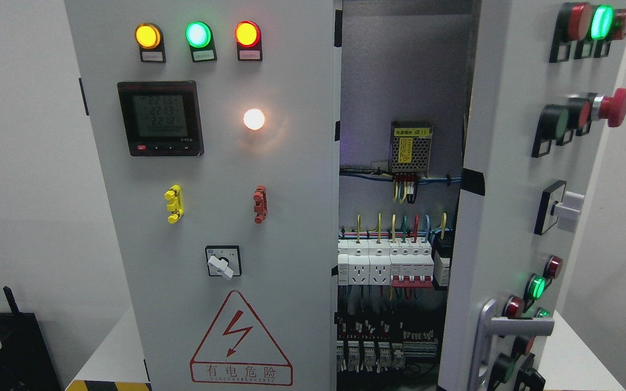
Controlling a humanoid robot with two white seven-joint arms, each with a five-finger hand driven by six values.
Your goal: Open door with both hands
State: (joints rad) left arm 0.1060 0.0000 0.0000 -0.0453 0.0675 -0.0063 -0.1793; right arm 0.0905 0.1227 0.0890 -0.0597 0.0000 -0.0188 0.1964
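Hands are nowhere on my head feed, so I cannot tell their state. Ahead, the right door (514, 217) of the electrical cabinet (210, 163) stands swung open toward me, its lever handle (514, 327) at lower right. Between it and the closed left door (291, 228) I see breakers (411, 263) and wiring.

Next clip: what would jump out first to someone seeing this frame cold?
The glowing amber, green and red round lamps atop the closed grey left door. Then the red lightning warning triangle at its bottom, and the grey right door swung open, showing wired white breakers. No robot hands show.
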